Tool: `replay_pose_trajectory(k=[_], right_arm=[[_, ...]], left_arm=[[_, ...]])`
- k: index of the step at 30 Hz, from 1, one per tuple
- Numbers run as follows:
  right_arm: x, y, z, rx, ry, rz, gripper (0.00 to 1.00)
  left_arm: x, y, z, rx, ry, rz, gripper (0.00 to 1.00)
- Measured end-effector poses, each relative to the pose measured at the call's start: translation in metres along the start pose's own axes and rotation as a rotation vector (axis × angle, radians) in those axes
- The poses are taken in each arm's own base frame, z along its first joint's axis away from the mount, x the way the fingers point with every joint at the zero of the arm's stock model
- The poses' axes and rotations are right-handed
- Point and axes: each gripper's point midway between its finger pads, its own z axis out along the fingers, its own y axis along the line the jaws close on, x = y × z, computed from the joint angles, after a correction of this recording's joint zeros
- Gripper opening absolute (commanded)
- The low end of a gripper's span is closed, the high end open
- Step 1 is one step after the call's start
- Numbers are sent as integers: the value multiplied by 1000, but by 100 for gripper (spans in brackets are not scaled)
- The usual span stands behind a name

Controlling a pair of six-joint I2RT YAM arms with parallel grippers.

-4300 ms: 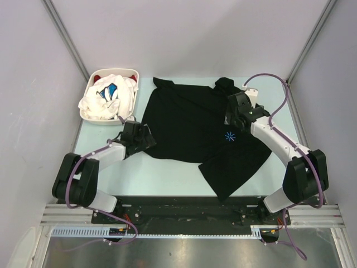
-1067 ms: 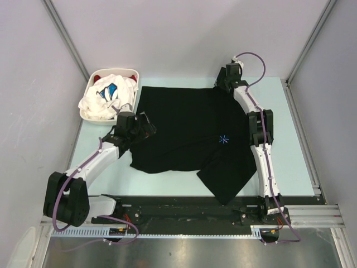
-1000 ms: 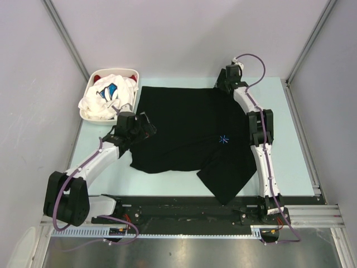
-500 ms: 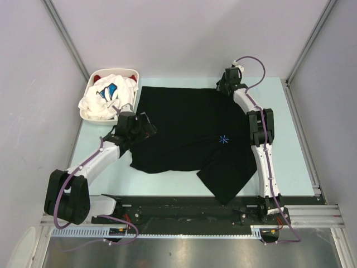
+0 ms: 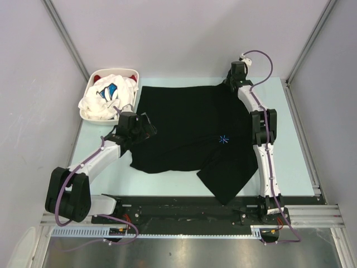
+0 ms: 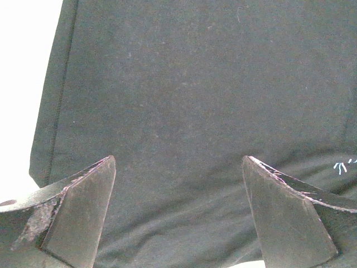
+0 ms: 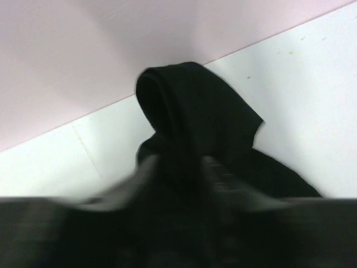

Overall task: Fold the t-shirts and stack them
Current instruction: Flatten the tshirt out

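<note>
From above, the black t-shirt lies spread across the middle of the desk, with one flap reaching toward the near edge. The left tool hovers at its left edge. The right tool sits at its far right corner, its fingers hidden under the wrist. A white t-shirt fills the basket at the far left corner, and a red one barely shows behind it.

In the left wrist view, the fingers are spread wide, released, above flat black cloth. The blue chest mark is cut off at the right.

In the right wrist view, the blurred tool is opening at a raised fold of black cloth.
</note>
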Motion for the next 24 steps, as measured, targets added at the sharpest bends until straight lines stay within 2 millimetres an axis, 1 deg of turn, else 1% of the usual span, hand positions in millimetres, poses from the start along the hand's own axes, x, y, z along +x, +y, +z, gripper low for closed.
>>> replay_pose_trajectory(k=[1, 4, 6, 9, 10, 12, 14, 16, 18, 20, 24], right_arm=[[0, -2, 1, 6, -3, 7, 99], [-8, -6, 3, 0, -18, 9, 100], [-20, -2, 4, -25, -44, 28, 100], [-32, 0, 6, -51, -89, 48, 100], [-31, -2, 6, -55, -97, 50, 100], [-22, -12, 2, -39, -84, 36, 100], [-13, -25, -3, -3, -68, 1, 100], [-14, -31, -7, 22, -68, -22, 100], [-19, -34, -13, 44, -69, -42, 100], [-25, -39, -24, 65, -62, -59, 100], [-38, -41, -44, 88, -53, -84, 100]], left_arm=[[0, 0, 0, 0, 0, 0, 100], [1, 1, 1, -2, 3, 1, 100], [1, 1, 1, -2, 3, 1, 100], [1, 1, 1, -2, 3, 1, 100], [1, 1, 1, -2, 3, 1, 100], [1, 0, 1, -1, 3, 1, 100], [1, 0, 1, 1, 3, 1, 100], [1, -1, 1, 6, 4, 1, 100], [0, -2, 1, 9, 2, 1, 100], [-1, -3, 0, 14, -1, 1, 100], [-2, -7, -1, 36, -4, -1, 100]])
